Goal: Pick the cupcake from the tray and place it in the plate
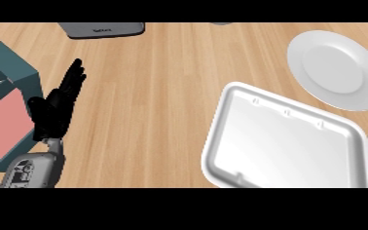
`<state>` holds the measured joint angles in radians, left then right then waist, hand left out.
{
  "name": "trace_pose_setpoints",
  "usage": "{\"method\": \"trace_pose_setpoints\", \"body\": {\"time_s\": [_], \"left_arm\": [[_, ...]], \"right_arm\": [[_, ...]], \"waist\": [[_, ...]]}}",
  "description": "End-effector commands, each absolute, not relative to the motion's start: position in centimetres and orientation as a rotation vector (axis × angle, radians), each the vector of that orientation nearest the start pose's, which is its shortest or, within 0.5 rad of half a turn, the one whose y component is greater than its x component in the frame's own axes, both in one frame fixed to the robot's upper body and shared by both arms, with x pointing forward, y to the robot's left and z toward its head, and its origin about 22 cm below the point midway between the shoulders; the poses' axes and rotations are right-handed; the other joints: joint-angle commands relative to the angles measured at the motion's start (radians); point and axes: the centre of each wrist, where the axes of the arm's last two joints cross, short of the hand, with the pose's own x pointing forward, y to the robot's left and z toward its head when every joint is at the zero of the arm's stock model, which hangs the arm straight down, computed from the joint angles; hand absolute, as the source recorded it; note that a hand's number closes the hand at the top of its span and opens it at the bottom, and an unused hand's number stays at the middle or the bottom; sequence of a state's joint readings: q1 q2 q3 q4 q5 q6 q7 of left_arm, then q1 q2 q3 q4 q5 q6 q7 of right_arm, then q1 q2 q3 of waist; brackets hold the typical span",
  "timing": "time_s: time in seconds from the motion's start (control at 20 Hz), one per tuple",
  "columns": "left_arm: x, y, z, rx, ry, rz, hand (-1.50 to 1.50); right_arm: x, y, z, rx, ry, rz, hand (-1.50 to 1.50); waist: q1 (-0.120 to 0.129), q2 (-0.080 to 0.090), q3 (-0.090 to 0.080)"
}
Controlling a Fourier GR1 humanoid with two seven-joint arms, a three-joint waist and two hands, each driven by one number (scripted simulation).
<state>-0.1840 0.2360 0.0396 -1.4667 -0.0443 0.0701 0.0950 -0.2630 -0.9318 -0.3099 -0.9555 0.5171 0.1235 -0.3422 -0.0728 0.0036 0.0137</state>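
A white rectangular tray (237, 126) lies at the lower right of the wooden counter, tilted in the view; its inside shows bare, and no cupcake shows on it or anywhere else. A white round plate (332, 68) sits at the right edge, just beyond the tray's far corner. My left hand (56, 106) rests at the left with straight fingers pointing up, holding nothing, well apart from the tray. My right hand does not show.
A grey appliance (102, 29) stands at the counter's far edge, upper left. A teal-edged block with a pink face (14, 90) sits at the left edge, right beside my left hand. Bare wood lies between hand and tray.
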Motion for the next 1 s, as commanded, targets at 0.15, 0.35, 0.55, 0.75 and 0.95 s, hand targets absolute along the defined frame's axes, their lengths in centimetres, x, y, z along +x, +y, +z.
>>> {"method": "trace_pose_setpoints", "body": {"time_s": [0.15,0.35,0.55,0.75,0.95], "left_arm": [[29.0,26.9,4.5,0.229,-1.576,-0.182,0.0],[30.1,25.3,4.4,0.173,-1.58,-0.239,0.0],[30.3,25.2,4.1,0.204,-1.576,-0.241,0.0],[30.6,25.7,5.0,0.166,-1.579,-0.255,0.0],[30.9,24.2,4.9,0.187,-1.578,-0.243,0.0]], "right_arm": [[20.9,-59.6,18.8,-1.112,-1.653,0.747,1.5],[20.4,-61.0,17.8,-0.987,-1.715,0.74,1.5],[22.3,-60.7,17.2,-0.895,-1.682,0.735,1.5],[25.6,-58.6,15.4,-0.83,-1.634,0.755,1.5],[30.5,-54.8,14.4,-0.775,-1.662,0.791,1.5]], "waist": [[0.053,0.001,-0.003],[0.094,0.011,-0.007],[0.122,0.014,-0.009],[0.132,0.014,-0.009],[0.121,0.009,-0.011]]}}
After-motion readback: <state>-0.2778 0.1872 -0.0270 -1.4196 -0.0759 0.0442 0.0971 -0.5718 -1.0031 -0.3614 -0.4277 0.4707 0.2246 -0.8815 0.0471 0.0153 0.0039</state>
